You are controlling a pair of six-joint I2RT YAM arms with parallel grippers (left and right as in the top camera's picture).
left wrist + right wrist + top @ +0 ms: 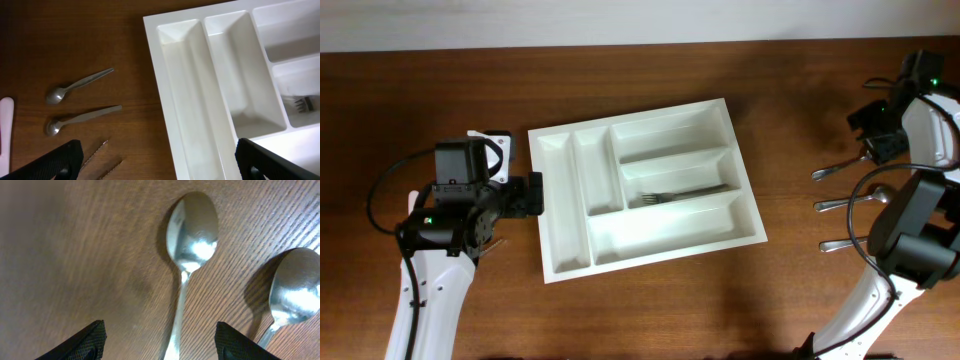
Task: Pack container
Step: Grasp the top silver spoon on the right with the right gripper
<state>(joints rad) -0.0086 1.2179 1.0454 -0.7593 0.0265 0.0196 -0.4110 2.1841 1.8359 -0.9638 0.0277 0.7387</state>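
Observation:
The container is a large white cutlery tray in the middle of the table, also in the left wrist view. A fork lies in one of its wider compartments; its tines show in the left wrist view. My left gripper is open and empty at the tray's left edge, well above the rim. My right gripper is open, low over the table, with the handle of a spoon between its fingers, not touching it.
Two small spoons and two serrated knives lie left of the tray. A pale pink object lies at the far left. A second spoon lies beside the first. More cutlery lies at the right.

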